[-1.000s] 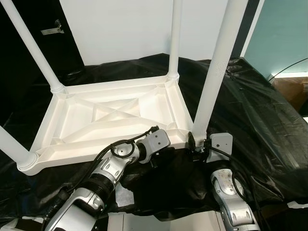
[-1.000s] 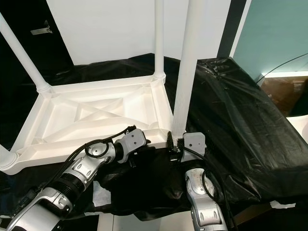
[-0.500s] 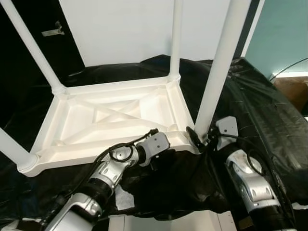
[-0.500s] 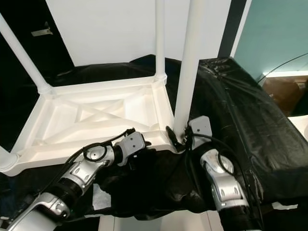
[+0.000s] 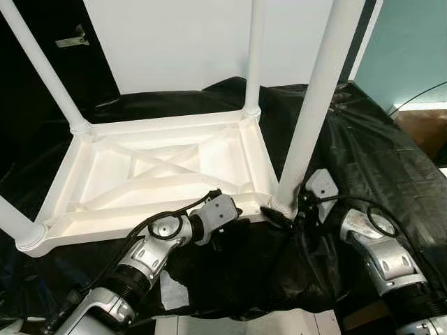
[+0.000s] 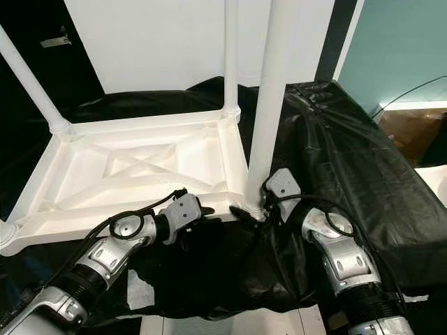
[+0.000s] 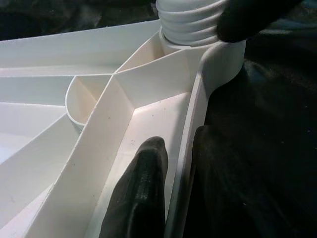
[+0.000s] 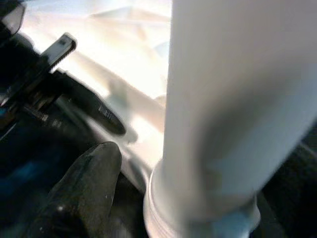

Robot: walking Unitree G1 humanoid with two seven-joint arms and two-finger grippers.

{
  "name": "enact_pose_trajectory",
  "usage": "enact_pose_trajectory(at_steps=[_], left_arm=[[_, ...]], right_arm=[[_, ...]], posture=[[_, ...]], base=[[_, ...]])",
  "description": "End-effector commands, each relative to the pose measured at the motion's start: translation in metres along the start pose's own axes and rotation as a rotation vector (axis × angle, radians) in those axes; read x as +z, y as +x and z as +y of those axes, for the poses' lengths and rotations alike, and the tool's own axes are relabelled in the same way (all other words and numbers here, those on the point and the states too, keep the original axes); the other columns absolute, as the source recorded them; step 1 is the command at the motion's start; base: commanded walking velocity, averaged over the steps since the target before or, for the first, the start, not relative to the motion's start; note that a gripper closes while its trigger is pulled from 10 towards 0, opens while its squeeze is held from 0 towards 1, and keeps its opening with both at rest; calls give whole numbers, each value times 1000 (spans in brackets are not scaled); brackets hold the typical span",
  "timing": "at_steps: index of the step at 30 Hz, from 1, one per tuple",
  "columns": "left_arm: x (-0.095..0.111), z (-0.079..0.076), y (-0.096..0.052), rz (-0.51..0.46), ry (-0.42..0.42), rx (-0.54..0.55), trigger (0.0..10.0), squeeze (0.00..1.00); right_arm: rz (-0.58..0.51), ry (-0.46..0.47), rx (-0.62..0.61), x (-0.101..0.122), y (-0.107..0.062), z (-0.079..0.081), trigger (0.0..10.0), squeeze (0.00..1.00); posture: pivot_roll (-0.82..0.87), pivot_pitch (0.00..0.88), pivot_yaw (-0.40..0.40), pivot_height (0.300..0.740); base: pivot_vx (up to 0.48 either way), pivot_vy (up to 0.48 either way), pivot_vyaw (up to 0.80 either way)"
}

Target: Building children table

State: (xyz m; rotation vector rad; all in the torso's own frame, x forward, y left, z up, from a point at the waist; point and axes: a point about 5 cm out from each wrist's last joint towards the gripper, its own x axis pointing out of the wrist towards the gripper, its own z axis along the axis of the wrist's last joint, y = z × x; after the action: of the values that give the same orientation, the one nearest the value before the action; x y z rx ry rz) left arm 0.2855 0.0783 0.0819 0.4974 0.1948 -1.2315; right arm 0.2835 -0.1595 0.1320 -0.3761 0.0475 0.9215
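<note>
Table: a white moulded plastic children's table top [image 5: 160, 174] lies upside down on a black plastic sheet [image 5: 363, 153], ribbed underside up, with four white tube legs pointing up from its corners.

Near leg: the white tube leg [image 5: 307, 118] at the near right corner stands in its socket; threaded rings show at its base in the left wrist view.

Risk: the leg may be only partly screwed in. Letting go, or pushing it sideways, could tilt it or cross the thread.

Left gripper [image 7: 171, 168]: its two black fingers are clamped across the top's near rim, one inside, one outside; the silver arm reaches forward, elbow bent.

Right gripper [image 5: 290, 209]: at the leg's base, wrist turned inward; I cannot tell whether its fingers are together or apart.
</note>
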Motion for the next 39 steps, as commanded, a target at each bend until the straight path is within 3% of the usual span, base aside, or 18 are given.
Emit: enact_pose_trajectory(at_steps=[1, 6, 7, 8, 9, 10, 19, 29, 30, 32, 33, 35, 36, 39], left_arm=[[-37, -48, -6, 142, -115, -506, 10000, 0], [-36, -49, -5, 137, -111, -504, 10000, 0], [-36, -50, -5, 138, -109, -501, 10000, 0], [-36, -50, -5, 138, -109, -501, 10000, 0], [-36, -50, -5, 138, -108, -496, 10000, 0], [-36, -49, -5, 139, -107, -489, 10000, 0], [-38, -49, -5, 147, -106, -460, 10000, 0], [-35, -45, 0, 142, -90, -431, 10000, 0], [-35, -45, 0, 141, -90, -430, 10000, 0], [-35, -44, 0, 140, -89, -424, 10000, 0], [-35, -44, 0, 140, -89, -424, 10000, 0], [-35, -44, 1, 140, -89, -421, 10000, 0], [-35, -44, 1, 140, -89, -421, 10000, 0], [-36, -43, -1, 141, -91, -415, 10000, 0]], right_arm=[[25, 16, 63, -4, 0, 2, 10000, 0], [35, -15, 59, -2, 3, -9, 9765, 0], [34, -26, 59, -1, 4, -11, 6627, 0], [34, -26, 59, -1, 4, -11, 6627, 0], [28, -42, 60, 2, 5, -14, 1020, 0], [23, -56, 67, 4, 6, -15, 0, 0], [21, -53, 58, 5, 5, -19, 0, 0], [5, 52, -6, -6, 4, -11, 0, 0], [-11, 89, -54, -8, 4, -9, 0, 0], [-51, 199, -279, -18, 8, 1, 0, 0], [-51, 199, -279, -18, 8, 1, 0, 0], [-64, 242, -503, -26, 5, 8, 0, 0], [-64, 242, -503, -26, 5, 8, 0, 0], [17, 300, -849, -42, -10, 18, 0, 0]], posture=[[-62, 2, -11, 740], [-56, 0, -12, 740], [-53, 0, -12, 740], [-53, 0, -12, 740], [-50, 0, -12, 740], [-47, 0, -13, 740], [-46, 0, -13, 740], [-56, 1, -9, 740], [-57, 0, -9, 740], [-58, 0, -8, 740], [-58, 0, -8, 740], [-58, 0, -8, 740], [-58, 0, -8, 740], [-64, 4, 0, 740]], base=[[0, 0, 0], [0, 0, 0], [0, 0, 0], [0, 0, 0], [0, 0, 0], [0, 0, 0], [0, 0, 0], [0, 0, 0], [0, 0, 0], [0, 0, 0], [0, 0, 0], [0, 0, 0], [0, 0, 0], [0, 0, 0]])
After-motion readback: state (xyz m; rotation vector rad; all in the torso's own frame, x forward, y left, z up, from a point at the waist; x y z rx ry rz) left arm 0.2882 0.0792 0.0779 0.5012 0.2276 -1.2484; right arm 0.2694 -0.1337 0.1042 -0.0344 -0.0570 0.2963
